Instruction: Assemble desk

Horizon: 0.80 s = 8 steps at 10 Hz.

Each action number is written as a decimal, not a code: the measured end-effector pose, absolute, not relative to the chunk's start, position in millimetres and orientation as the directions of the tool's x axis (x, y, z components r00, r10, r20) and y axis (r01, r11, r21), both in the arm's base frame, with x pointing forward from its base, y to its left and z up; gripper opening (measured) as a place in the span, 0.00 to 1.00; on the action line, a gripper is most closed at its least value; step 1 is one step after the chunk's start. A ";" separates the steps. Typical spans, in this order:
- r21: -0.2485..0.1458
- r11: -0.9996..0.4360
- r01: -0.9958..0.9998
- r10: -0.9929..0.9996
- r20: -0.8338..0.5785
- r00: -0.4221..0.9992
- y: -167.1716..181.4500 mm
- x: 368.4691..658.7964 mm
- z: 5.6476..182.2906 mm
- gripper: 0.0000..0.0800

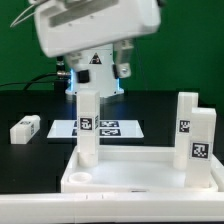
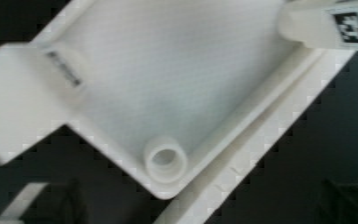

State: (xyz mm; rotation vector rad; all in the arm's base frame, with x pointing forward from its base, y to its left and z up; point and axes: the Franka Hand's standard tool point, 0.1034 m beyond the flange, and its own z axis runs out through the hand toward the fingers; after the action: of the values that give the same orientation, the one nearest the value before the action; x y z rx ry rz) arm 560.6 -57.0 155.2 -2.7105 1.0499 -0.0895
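The desk top (image 1: 140, 172) lies upside down at the front of the table, rim up. Three white tagged legs stand in its corners: one on the exterior view's left (image 1: 89, 125) and two on its right (image 1: 186, 118) (image 1: 201, 145). A fourth leg (image 1: 25, 128) lies loose on the table to the left. My gripper (image 1: 97, 84) hangs well above the open inside of the desk top. In the wrist view the desk top (image 2: 158, 80) fills the picture, with an empty round corner socket (image 2: 167, 157) and a tagged leg (image 2: 336, 25). The gripper (image 2: 185, 208) is open and holds nothing; its fingers are dim at the picture's edge.
The marker board (image 1: 110, 127) lies flat on the black table behind the desk top. The white arm fills the upper part of the exterior view. A green wall stands at the back.
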 end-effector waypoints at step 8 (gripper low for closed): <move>-0.231 -0.861 -0.454 -0.423 -0.172 0.890 -102.2 515.0 137.5 0.81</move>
State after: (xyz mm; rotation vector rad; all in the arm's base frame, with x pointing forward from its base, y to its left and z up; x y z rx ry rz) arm 515.0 -102.2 137.5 -2.7918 0.6600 0.1680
